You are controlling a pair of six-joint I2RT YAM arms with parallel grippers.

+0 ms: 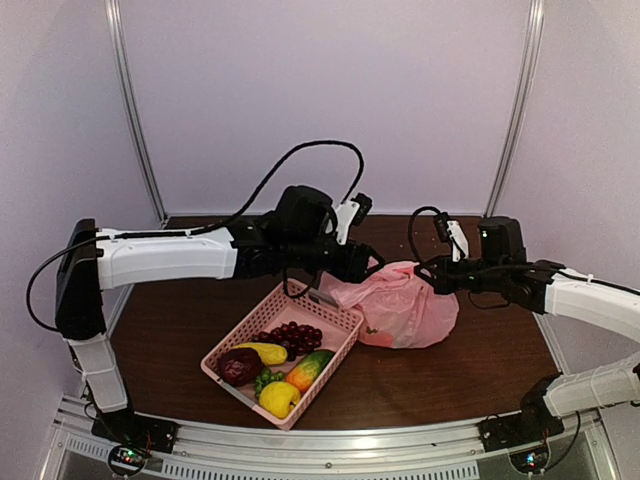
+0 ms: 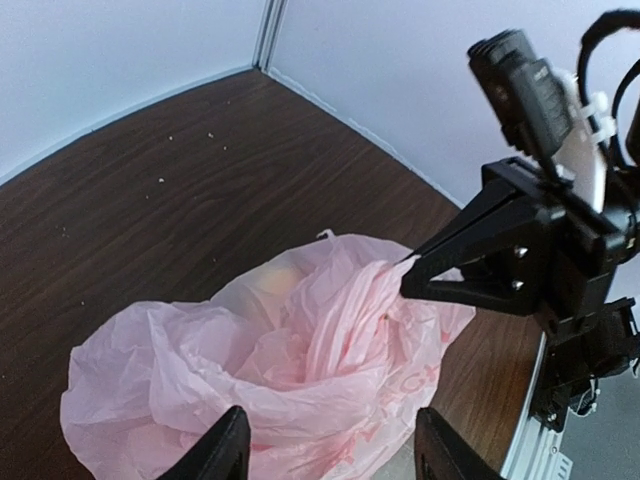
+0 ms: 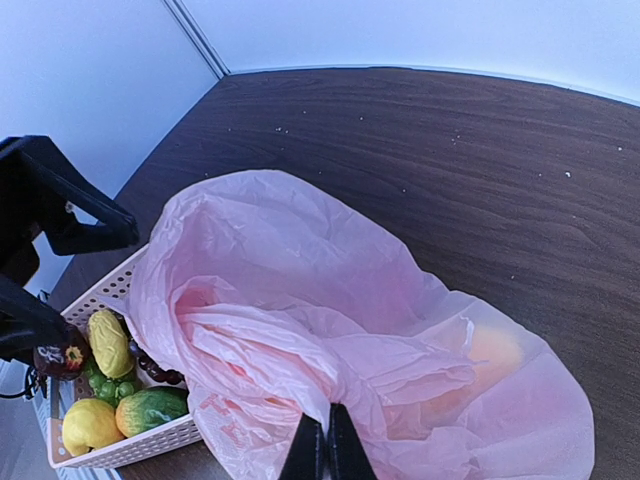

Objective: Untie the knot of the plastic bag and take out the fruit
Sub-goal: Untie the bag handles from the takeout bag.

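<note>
Right gripper (image 3: 325, 450) fingertips are pressed together at the bottom edge of the right wrist view, with a fold of the plastic bag (image 3: 300, 270) pinched between them. The left wrist view confirms it: a thin drawn-out strip of pink film runs into the closed black tips, which pull it up and taut.

Left gripper (image 2: 335, 452): fingers (image 2: 225, 455) stand well apart, holding nothing, poised at the bag's left side. Crumpled film lies below the gap.

Bag: sits on the dark wooden table (image 1: 470, 370), between the two grippers. Its top lies in loose, open folds; the knot cannot be made out in any view. A rounded yellow-orange fruit (image 3: 490, 355) shows faintly through the film on the side away from the basket.

Edges: the bag's left side lies over the far right corner of the pink latticed basket (image 1: 238, 327). The basket sits at an angle, front and left of the bag, and holds a grape bunch (image 1: 295, 337), a dark maroon fruit (image 1: 240, 365), a lemon (image 1: 280, 398) and other pieces.

Room: bare tabletop lies behind the bag up to the back wall, and to its right and front up to the metal rail (image 1: 330, 450) at the near edge. The left side is crowded by the basket and the left arm.
</note>
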